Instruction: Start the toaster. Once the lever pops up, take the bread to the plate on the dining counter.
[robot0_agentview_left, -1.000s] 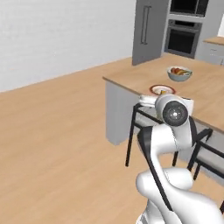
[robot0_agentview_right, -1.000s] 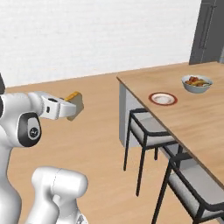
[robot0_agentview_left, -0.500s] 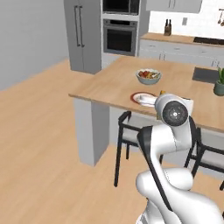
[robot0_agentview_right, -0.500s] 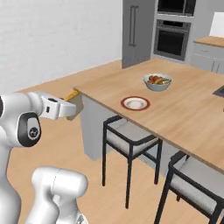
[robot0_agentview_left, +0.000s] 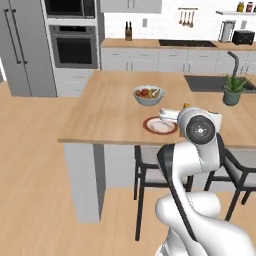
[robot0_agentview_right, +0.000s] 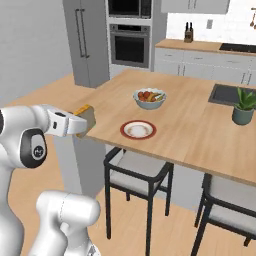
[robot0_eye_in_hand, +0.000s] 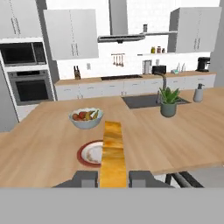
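At the near edge of the dining counter (robot0_agentview_right: 200, 135), carry step in hand: toasting looks done, judging by the slice already out and in the grip. Gripper (robot0_agentview_right: 86, 121) closed on the bread (robot0_agentview_right: 85, 118), seen edge-on in the hand view as a tan strip standing upright between the two dark finger tips (robot0_eye_in_hand: 113, 177). From the right base view the bread hangs in the air just off the counter's front corner, at roughly countertop level or slightly above, not yet over the wood. The plate (robot0_agentview_right: 138, 130), red rim and pale centre, lies flat on the counter near the front edge, bare, with a white bowl of fruit (robot0_agentview_right: 149, 98) behind it and well apart from the gripper. In the hand view the plate (robot0_eye_in_hand: 91, 154) sits just left of the bread's line, partly hidden by it. The toaster (robot0_agentview_left: 243, 37) stands far off on the back kitchen counter. A potted plant (robot0_agentview_right: 244, 107) stands off to the right by the sink, out of the way. Two dark stools (robot0_agentview_right: 136, 170) under the counter edge. Next move, as I judge it: reach forward over the edge, shift slightly toward the plate, clear the rim, tip the slice from edge-up toward flat, lower it onto the pale centre, then release. Risks: a slice let go on edge may topple or roll off the plate; the bowl is close behind if the reach overshoots.
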